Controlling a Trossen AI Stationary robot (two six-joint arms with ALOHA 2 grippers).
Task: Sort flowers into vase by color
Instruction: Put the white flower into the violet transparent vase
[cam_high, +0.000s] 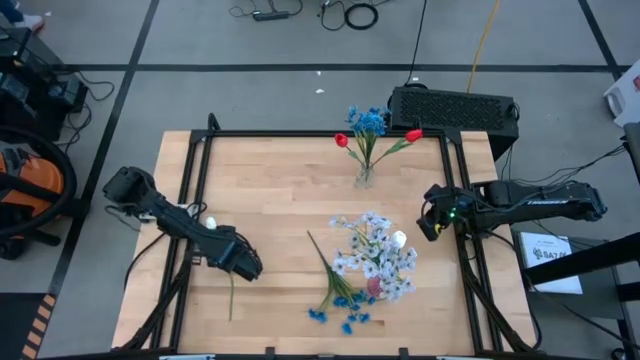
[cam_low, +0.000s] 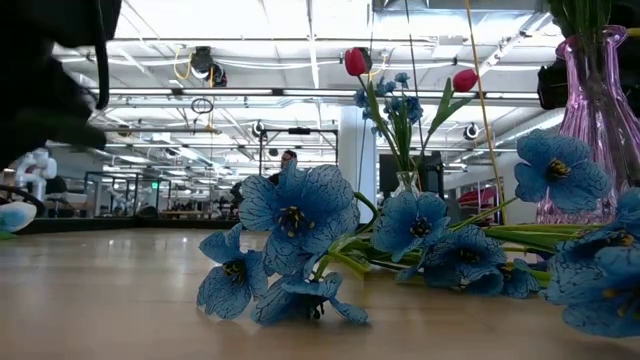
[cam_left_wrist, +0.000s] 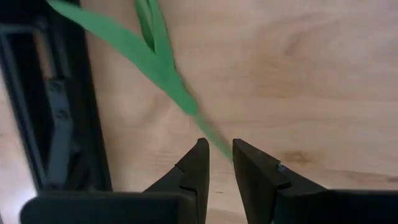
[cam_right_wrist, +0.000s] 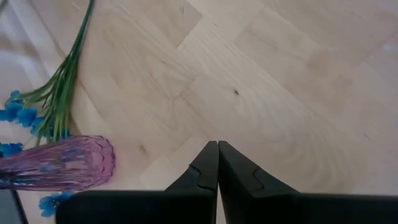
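Note:
My left gripper (cam_high: 248, 266) is at the table's near left, part open at a green flower stem (cam_high: 232, 296) that runs on toward the near edge; its leaves show in the left wrist view (cam_left_wrist: 149, 50), its bloom does not. My right gripper (cam_high: 428, 224) is shut and empty at the table's right edge. A clear vase (cam_high: 365, 176) at the far middle holds blue clusters (cam_high: 368, 120) and red tulips (cam_high: 341, 140). Lavender-white clusters (cam_high: 375, 255), blue clusters (cam_high: 340, 315) and a white tulip (cam_high: 398, 238) lie heaped at the centre around a purple vase (cam_right_wrist: 62, 163). My left gripper has its two parted fingers at the green stem (cam_left_wrist: 219, 144), below the leaves. The fingers lie across the stem, which runs on past them slanting over the tabletop. Whether the stem's far end rests on the wood, I cannot tell.
A black frame rail (cam_high: 190, 200) borders the wooden tabletop on the left, far and right sides. Bare wood (cam_high: 270, 190) lies between the left gripper and the clear vase. A black box (cam_high: 455, 105) stands behind the far edge.

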